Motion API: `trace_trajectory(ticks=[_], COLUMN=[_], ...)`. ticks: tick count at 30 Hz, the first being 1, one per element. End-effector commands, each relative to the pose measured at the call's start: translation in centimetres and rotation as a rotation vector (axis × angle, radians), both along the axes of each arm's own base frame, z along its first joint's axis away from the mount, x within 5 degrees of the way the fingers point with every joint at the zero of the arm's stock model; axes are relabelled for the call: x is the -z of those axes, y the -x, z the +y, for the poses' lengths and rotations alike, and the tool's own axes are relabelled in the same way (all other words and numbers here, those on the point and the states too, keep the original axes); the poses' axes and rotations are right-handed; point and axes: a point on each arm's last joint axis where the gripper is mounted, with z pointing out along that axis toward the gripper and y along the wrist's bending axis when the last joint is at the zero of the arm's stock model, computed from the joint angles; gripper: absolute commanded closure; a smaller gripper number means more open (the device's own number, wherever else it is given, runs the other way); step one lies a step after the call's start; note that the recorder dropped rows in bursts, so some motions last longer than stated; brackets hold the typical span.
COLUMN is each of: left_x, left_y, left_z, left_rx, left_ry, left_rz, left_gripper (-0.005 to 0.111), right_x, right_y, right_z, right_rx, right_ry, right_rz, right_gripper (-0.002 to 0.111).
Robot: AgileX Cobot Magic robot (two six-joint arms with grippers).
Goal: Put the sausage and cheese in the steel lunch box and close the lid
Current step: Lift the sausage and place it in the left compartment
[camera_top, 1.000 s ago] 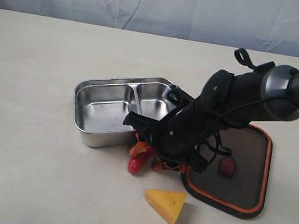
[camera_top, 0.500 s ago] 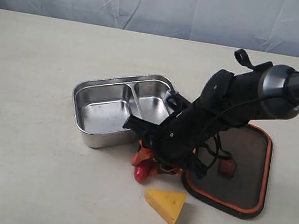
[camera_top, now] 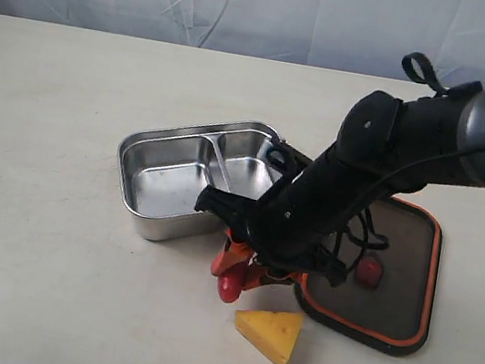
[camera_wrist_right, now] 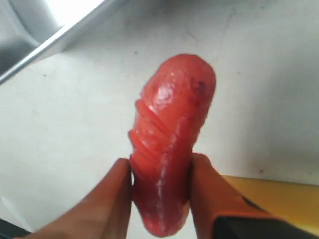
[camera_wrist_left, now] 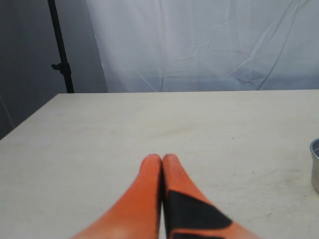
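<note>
Progress: early, nothing packed yet. My right gripper (camera_top: pixel 241 268) is clamped on the sausage (camera_top: pixel 228 283), centre of the exterior frame, just below the near wall of the steel lunch box (camera_top: pixel 162 223). I can't tell whether the sausage tip is clear of the table (camera_top: pixel 24 277). Both box compartments show bare steel. The cheese (camera_top: pixel 269 332) lies on the table at lower centre, close under the gripper and untouched. The lid (camera_top: pixel 415 256) lies flat at the right, beside the box and partly behind my arm, with its tab (camera_top: pixel 368 272) showing.

Left to do, as I judge it: sausage into the box, then the cheese, then the lid on.

My left gripper (camera_wrist_left: pixel 162 160) is out of the exterior frame. Its wrist view shows orange fingers pressed together on nothing, over bare table, with a sliver of the box rim (camera_wrist_left: pixel 315 164) at the right edge.

The right wrist view settles the grip. Fingers (camera_wrist_right: pixel 204 184) pinch the sausage (camera_wrist_right: pixel 172 144) on both sides low on its body, grill lines visible, most of its length sticking out past them. It also shows the box rim (camera_wrist_right: pixel 50 42) at upper left and a cheese edge (camera_wrist_right: pixel 279 199) at lower right. Only the exterior view shows the lid and the empty compartments.
</note>
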Motion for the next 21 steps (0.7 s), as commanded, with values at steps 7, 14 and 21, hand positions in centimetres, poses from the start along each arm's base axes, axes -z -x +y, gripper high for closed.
trace_trajectory(ticks=[7, 14, 21], left_x=[0.0, 0.0, 0.0], left_y=[0.0, 0.0, 0.0], left_z=[0.0, 0.0, 0.0], left_rx=[0.002, 0.002, 0.002], left_ry=[0.000, 0.000, 0.000], left_rz=[-0.014, -0.014, -0.014], left_gripper=[0.107, 0.107, 0.107], right_x=[-5.7, -6.3, -5.0], right_y=[-0.8, -3.7, -7.1], right_z=[-0.4, 2.2, 6.1], right_rx=[0.027, -0.018, -0.109], right_ry=[-0.146, -0.183, -0.183], right_rz=[-0.283, -0.381, -0.350], right_gripper=[0.109, 0.109, 0.109])
